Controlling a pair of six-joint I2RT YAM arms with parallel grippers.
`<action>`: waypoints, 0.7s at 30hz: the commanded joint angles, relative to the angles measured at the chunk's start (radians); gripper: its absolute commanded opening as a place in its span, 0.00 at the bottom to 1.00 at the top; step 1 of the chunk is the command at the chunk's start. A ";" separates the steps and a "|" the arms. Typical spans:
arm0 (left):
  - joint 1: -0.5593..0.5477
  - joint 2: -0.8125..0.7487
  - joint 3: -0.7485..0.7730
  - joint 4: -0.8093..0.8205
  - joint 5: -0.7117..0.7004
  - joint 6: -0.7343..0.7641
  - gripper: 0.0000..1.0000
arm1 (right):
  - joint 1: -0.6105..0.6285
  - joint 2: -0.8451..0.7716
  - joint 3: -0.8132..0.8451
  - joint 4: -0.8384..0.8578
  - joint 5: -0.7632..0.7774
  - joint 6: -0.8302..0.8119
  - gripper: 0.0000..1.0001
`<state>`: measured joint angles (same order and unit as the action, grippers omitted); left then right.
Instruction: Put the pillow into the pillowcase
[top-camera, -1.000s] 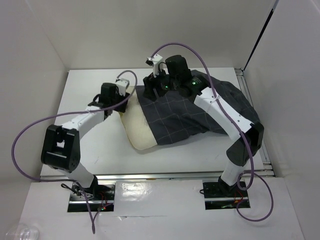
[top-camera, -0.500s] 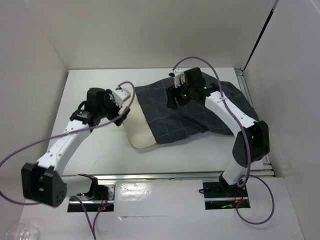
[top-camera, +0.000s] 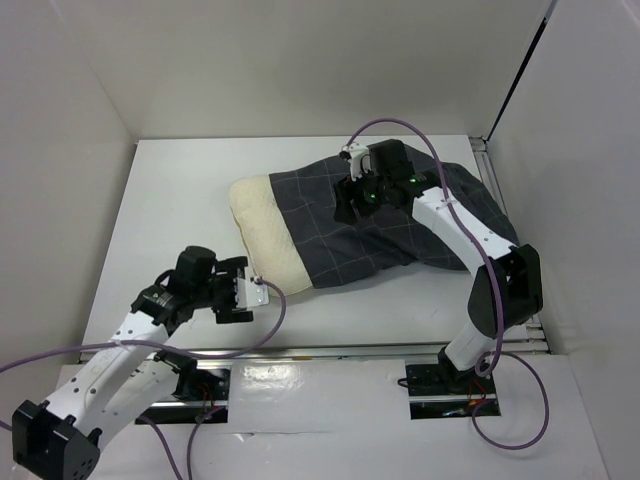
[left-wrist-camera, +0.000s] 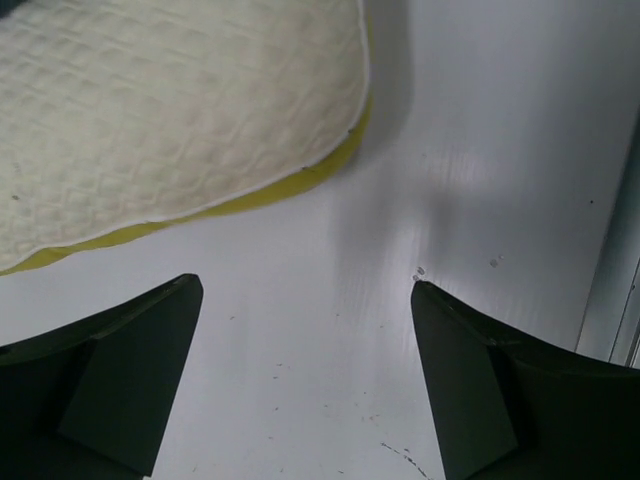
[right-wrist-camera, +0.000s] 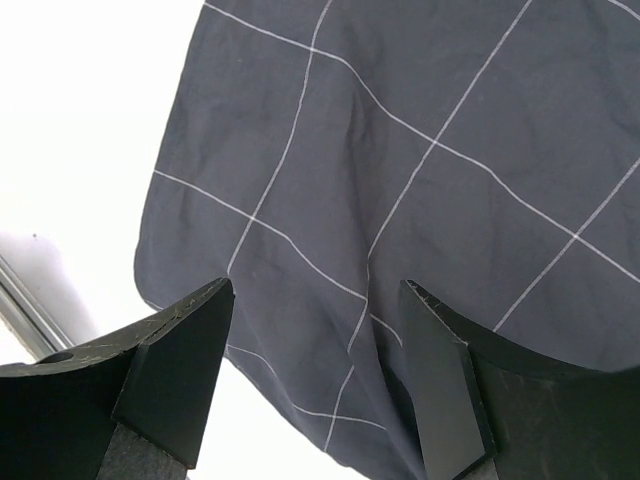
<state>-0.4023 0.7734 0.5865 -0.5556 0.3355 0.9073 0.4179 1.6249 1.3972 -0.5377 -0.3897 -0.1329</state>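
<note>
The cream-white pillow (top-camera: 262, 232) lies mid-table with its right part inside the dark grid-patterned pillowcase (top-camera: 400, 220); its left end sticks out bare. In the left wrist view the pillow's corner with yellow piping (left-wrist-camera: 180, 130) lies above my open fingers. My left gripper (top-camera: 250, 297) is open and empty, low over the bare table near the front, just off the pillow's near-left corner. My right gripper (top-camera: 345, 205) is open and empty, hovering above the pillowcase's upper part; the right wrist view shows the grid cloth (right-wrist-camera: 400, 170) under its jaws.
White walls enclose the table (top-camera: 180, 200) on the left, back and right. A metal rail (top-camera: 330, 352) runs along the front edge. Purple cables loop off both arms.
My left arm has let go of the pillow's left end and pulled back toward the front edge. My right gripper moved right along the pillowcase, then held. More bare pillow shows at the left.
</note>
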 joint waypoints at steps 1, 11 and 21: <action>-0.004 -0.011 -0.054 0.092 0.059 0.143 1.00 | -0.007 -0.037 0.042 0.030 -0.026 -0.014 0.74; -0.013 0.194 -0.057 0.327 0.160 0.107 1.00 | -0.007 -0.037 0.042 0.030 -0.026 -0.005 0.74; -0.024 0.397 0.038 0.359 0.198 0.064 0.72 | -0.007 -0.028 0.051 0.030 -0.028 -0.005 0.74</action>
<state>-0.4213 1.1465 0.5762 -0.2344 0.4492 0.9840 0.4179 1.6249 1.4029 -0.5388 -0.4080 -0.1322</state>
